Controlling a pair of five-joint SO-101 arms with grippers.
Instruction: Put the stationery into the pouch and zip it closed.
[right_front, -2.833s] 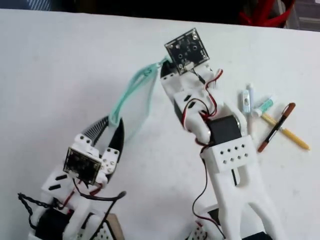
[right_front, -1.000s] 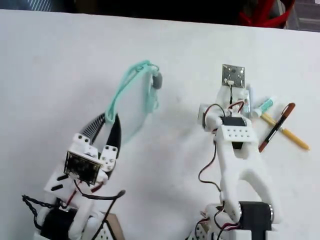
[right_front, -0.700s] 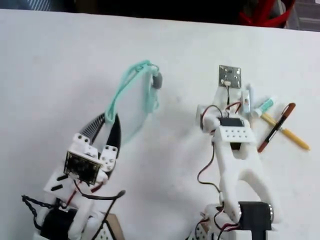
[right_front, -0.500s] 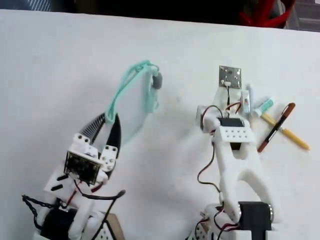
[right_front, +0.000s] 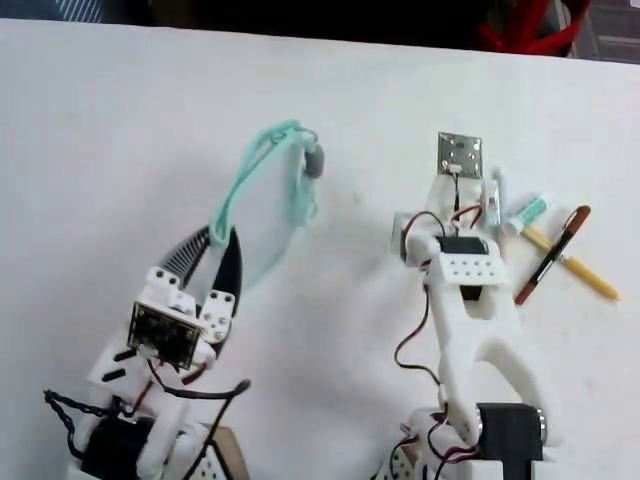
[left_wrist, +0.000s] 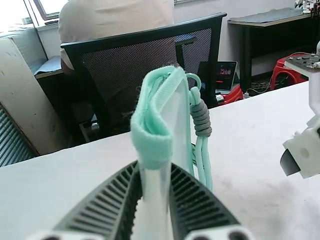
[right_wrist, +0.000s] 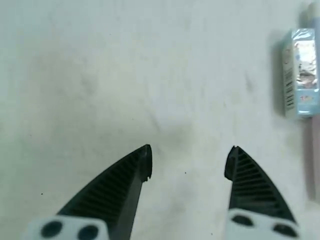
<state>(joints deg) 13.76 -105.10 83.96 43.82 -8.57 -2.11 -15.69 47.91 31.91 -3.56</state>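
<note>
Several stationery pieces (right_front: 550, 257) lie loose on the surface (right_front: 120, 100), well apart from the pouch (right_front: 265, 205). From the left wrist, my left tool (left_wrist: 152, 175) is clamped on the pouch's soft fabric end and holds its mouth up. The pouch looks limp and light. From the right wrist, my right tool (right_wrist: 187, 160) hangs spread over bare surface, with a small wrapped box (right_wrist: 300, 80) nearby. I'd pinch that rigid, light box across its narrow sides.

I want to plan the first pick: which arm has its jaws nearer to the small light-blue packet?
Right. The right arm has its open jaws just beside the packet; the left arm holds the pouch in its jaws, far across the table.
</note>
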